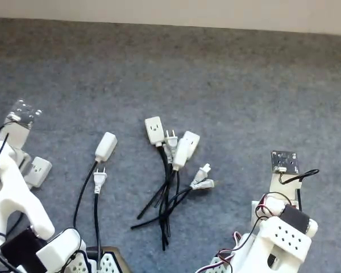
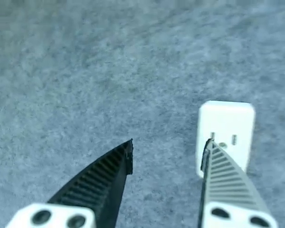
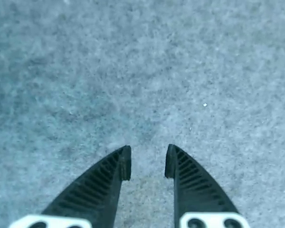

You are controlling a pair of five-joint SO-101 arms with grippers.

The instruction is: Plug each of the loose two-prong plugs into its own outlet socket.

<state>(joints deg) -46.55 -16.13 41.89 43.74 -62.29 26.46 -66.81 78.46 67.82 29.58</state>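
Observation:
My left gripper (image 2: 170, 145) hangs open just above the grey carpet. A white outlet socket (image 2: 226, 128) lies flat beside one of its fingers (image 2: 218, 166), partly under it; in the high view this socket (image 1: 38, 170) sits against the left arm (image 1: 11, 187). My right gripper (image 3: 147, 152) is open by a narrow gap over bare carpet, holding nothing. Another white socket (image 1: 106, 146) lies left of centre, with a two-prong plug (image 1: 100, 179) just below it. At the centre, three sockets (image 1: 154, 129) (image 1: 190, 140) and several white plugs (image 1: 204, 177) lie tangled in black cables (image 1: 167, 205).
Grey carpet (image 1: 227, 85) covers the whole table, with open room across the far half. The right arm (image 1: 278, 239) stands at the near right corner, apart from the cable bundle. A pale wall strip runs along the far edge.

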